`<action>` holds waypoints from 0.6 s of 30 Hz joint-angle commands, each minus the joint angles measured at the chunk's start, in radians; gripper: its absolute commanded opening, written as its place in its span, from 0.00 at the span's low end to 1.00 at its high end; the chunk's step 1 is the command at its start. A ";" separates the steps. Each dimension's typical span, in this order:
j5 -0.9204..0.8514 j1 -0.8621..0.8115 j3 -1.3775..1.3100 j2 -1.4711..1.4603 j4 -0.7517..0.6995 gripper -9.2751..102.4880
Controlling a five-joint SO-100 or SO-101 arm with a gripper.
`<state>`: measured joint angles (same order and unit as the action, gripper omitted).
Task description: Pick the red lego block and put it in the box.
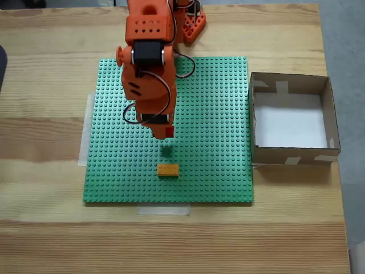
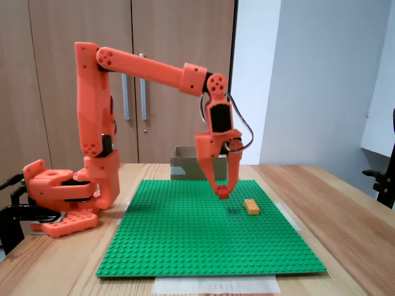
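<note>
Above the green baseplate (image 2: 210, 237), the hand (image 2: 223, 193) grips the red lego block (image 2: 223, 194).

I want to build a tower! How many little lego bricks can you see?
2. The red lego block is pinched in the gripper, lifted above the green baseplate. The yellow-orange brick lies on the baseplate nearer its front edge. The arm could hide others.

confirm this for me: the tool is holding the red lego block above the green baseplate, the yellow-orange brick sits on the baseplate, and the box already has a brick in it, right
Not quite. The box holds nothing: the fixed view from above shows only its bare white floor. The rest stands: the tool grips the red lego block just above the green baseplate, and the yellow-orange brick sits on the baseplate.
</note>
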<state>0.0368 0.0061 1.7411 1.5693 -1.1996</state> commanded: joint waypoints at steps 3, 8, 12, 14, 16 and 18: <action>-0.002 -0.008 -0.043 0.100 -0.040 0.08; 0.002 -0.009 -0.120 0.106 -0.135 0.08; 0.005 -0.008 -0.152 0.106 -0.178 0.08; 0.012 -0.005 -0.169 0.106 -0.202 0.08; 0.015 0.000 -0.181 0.109 -0.222 0.08; 0.021 0.006 -0.179 0.117 -0.225 0.08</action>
<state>0.0506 -0.0015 1.6030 1.6245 -1.4128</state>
